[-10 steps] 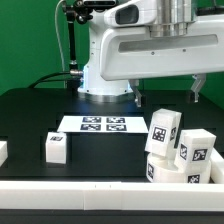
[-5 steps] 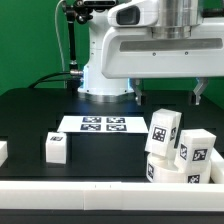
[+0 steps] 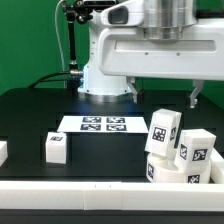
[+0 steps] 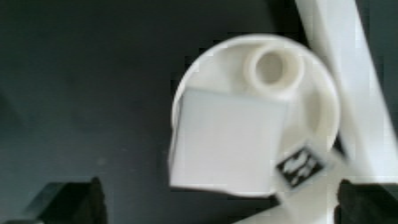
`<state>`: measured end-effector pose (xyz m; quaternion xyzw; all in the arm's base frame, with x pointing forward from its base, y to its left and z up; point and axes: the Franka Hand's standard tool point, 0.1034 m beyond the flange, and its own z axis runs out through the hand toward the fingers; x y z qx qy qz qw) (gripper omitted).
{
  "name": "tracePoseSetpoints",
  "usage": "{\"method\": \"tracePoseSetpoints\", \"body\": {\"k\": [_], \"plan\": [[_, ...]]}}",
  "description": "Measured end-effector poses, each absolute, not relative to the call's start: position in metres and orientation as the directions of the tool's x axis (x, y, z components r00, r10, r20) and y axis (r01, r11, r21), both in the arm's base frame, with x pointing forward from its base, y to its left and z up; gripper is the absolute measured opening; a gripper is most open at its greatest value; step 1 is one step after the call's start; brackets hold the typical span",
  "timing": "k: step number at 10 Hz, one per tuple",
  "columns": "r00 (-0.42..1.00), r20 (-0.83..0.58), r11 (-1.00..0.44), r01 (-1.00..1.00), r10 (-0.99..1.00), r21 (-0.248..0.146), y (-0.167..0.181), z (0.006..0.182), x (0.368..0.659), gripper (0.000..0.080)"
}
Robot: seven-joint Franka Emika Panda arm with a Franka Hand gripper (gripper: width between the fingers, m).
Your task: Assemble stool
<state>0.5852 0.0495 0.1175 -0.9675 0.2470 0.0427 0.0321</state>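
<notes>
The round seat (image 4: pixel 267 70) is being viewed from above, beside the border rail (image 3: pixel 80 190) at the exterior view's right. A leg (image 4: pixel 231 140) is being carried upright on it, directly beneath the gripper (image 3: pixel 165 97), whose empty fingers (image 4: pixel 68 203) are being held wide.

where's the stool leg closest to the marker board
In the exterior view, the leg lies on the table toward the exterior view's left, just in front of the marker board at its left corner, apart from it.
</notes>
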Motion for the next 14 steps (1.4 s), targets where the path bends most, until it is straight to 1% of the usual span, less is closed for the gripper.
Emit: {"method": "tracePoseSetpoints", "body": {"k": [4, 6, 8, 11, 14], "plan": [[0.747, -0.109, -0.749, -0.662, -0.656, -0.028, 0.051, 0.117, 0.586, 0.0648], [0.755, -0.060, -0.753, -0.656, -0.653, -0.058, 0.051, 0.109, 0.588, 0.0648], [0.761, -0.034, -0.758, -0.648, -0.648, -0.073, 0.056, 0.102, 0.586, 0.0648], [0.769, -0.025, -0.765, -0.639, -0.639, -0.075, 0.057, 0.097, 0.583, 0.0648], [0.787, -0.024, -0.784, -0.617, -0.616, -0.068, 0.048, 0.092, 0.582, 0.0648]]}}
